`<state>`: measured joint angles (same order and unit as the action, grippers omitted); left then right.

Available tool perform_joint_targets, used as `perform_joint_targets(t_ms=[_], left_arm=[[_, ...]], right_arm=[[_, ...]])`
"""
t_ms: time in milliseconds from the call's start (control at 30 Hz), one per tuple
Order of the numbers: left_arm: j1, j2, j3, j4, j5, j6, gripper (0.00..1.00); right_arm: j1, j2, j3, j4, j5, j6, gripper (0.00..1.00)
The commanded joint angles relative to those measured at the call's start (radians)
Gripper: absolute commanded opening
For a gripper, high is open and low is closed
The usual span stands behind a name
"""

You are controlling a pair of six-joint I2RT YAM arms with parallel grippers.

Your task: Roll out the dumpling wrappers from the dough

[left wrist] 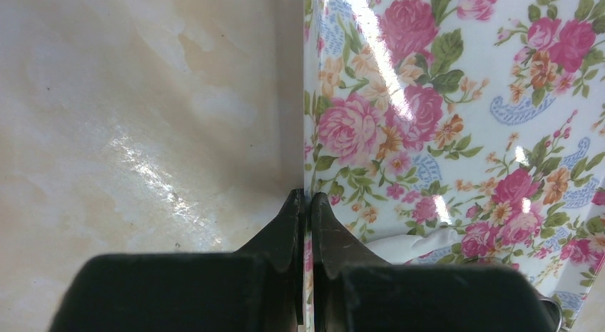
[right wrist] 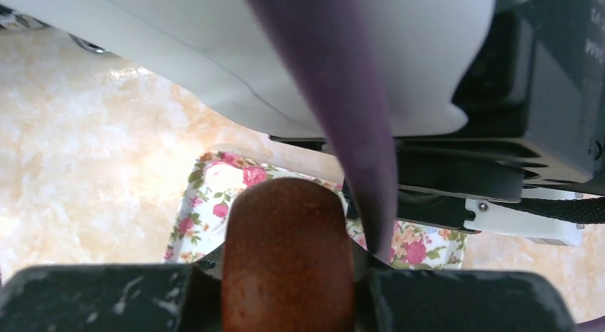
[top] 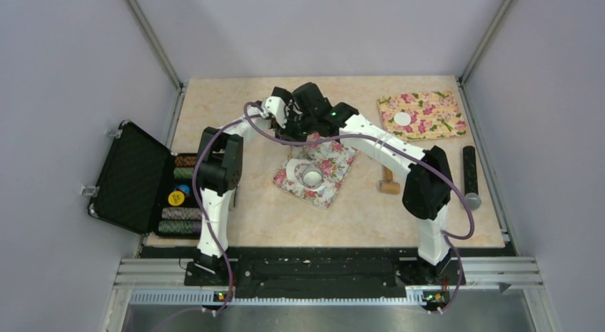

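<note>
Top external: wrapper (top: 403, 119) flat white disc; left pincer (left wrist: 304, 198) pinches mat (left wrist: 442, 118); right pincer (right wrist: 285, 271) grips wooden roller (right wrist: 285, 225).

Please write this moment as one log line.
left gripper: shut on centre mat | right gripper: shut on wooden tool | wrapper: on far mat

The left gripper (left wrist: 305, 203) hides from us part of a white shape (left wrist: 410, 245) on the glossy floral mat (left wrist: 456, 118); the brown wooden cylinder (right wrist: 289, 253) is blurred.

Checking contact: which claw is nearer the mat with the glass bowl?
Left: the left claw is shut on the mat's edge; the right claw, gripping a wooden roller, sits short of it.
</note>
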<state>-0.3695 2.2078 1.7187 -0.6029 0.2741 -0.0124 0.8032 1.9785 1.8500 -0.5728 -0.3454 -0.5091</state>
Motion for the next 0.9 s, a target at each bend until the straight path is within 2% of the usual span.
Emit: perform_joint_targets(t_ms=[0, 233, 400, 500, 867], left_arm=[[-0.018, -0.011, -0.029, -0.015, -0.002, -0.012, 0.00], [-0.002, -0.010, -0.042, 0.001, 0.029, -0.045, 0.00], [0.008, -0.015, -0.055, 0.012, 0.032, -0.065, 0.00], [0.011, -0.021, -0.063, 0.019, 0.027, -0.071, 0.00], [0.012, -0.019, -0.067, 0.026, 0.016, -0.083, 0.00]], right_arm=[[0.036, -0.104, -0.001, 0.047, 0.003, 0.111, 0.00], [0.054, -0.145, -0.054, 0.169, 0.217, 0.422, 0.00], [0.063, -0.121, -0.057, 0.203, 0.337, 0.549, 0.00], [0.074, -0.098, -0.067, 0.203, 0.428, 0.567, 0.00], [0.099, -0.084, -0.173, 0.245, 0.509, 0.571, 0.00]])
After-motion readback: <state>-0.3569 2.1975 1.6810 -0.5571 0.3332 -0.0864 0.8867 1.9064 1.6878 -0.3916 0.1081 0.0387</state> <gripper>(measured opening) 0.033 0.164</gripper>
